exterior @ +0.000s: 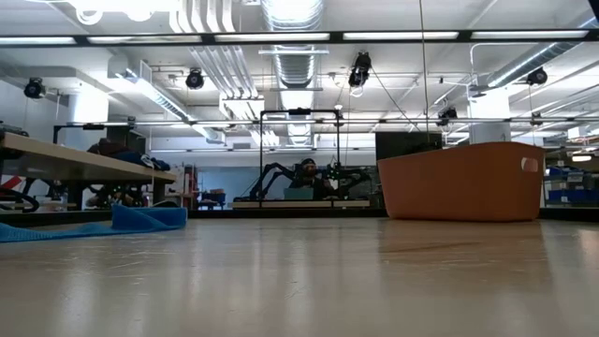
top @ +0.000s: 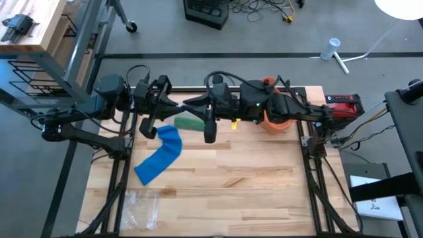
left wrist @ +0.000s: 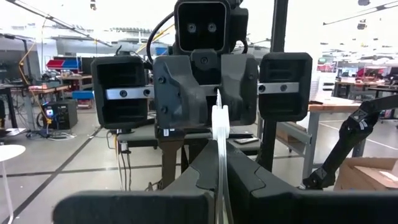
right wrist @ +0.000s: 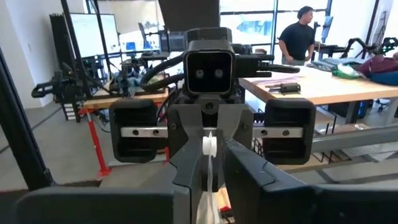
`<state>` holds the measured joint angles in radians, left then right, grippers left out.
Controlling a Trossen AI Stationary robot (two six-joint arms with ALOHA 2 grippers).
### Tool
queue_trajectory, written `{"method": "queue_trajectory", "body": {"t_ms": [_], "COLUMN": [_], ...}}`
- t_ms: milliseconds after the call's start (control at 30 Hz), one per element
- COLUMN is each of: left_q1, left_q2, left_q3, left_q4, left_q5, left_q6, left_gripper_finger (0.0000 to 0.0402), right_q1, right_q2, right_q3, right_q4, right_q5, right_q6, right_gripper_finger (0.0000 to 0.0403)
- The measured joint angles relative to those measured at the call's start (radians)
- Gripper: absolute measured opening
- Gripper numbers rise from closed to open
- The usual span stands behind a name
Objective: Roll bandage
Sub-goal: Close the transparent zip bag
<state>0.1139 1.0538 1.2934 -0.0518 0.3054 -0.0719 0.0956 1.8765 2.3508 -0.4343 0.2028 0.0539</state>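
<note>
High view: blue bandage (top: 160, 156) lies unrolled and diagonal on the table (top: 251, 185), its upper end just below the left gripper (top: 148, 125), apart from both. Left gripper is closed, pinching a thin white strip (left wrist: 220, 134). Right gripper (top: 210, 129), facing it just beside, is nearly closed on a white strip with a rounded end (right wrist: 209, 146). An orange bin (top: 276, 118) sits at the table's far edge. No writing is legible.

On the wooden table (top: 251, 192): one blue cloth bandage (top: 162, 156); one green roll (top: 190, 123); one orange plastic bin (top: 276, 123); one clear plastic wrapper (top: 140, 206).
</note>
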Motion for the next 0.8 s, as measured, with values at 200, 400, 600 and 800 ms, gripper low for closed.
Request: {"method": "queue_trajectory", "body": {"t_ms": [200, 400, 600, 800], "left_q1": [0.000, 0.000, 0.000, 0.000], "left_q2": [0.000, 0.000, -0.002, -0.002], "left_q3": [0.000, 0.000, 0.000, 0.000], "left_q4": [-0.004, -0.018, -0.018, -0.018], "left_q5": [0.000, 0.001, 0.001, 0.001], "left_q6": [0.000, -0.008, -0.008, -0.008], "left_gripper_finger": [0.0000, 0.0000, 0.0000, 0.0000], "right_q1": [0.000, 0.003, 0.003, 0.002], "right_q2": [0.004, 0.004, 0.004, 0.005], "right_q3": [0.000, 0.000, 0.000, 0.000], "right_q4": [0.006, 0.006, 0.006, 0.005], "right_q5": [0.008, 0.008, 0.008, 0.008], "right_q6": [0.023, 0.016, 0.017, 0.025], "right_gripper_finger": [0.0058, 0.0035, 0.0024, 0.0024]}}
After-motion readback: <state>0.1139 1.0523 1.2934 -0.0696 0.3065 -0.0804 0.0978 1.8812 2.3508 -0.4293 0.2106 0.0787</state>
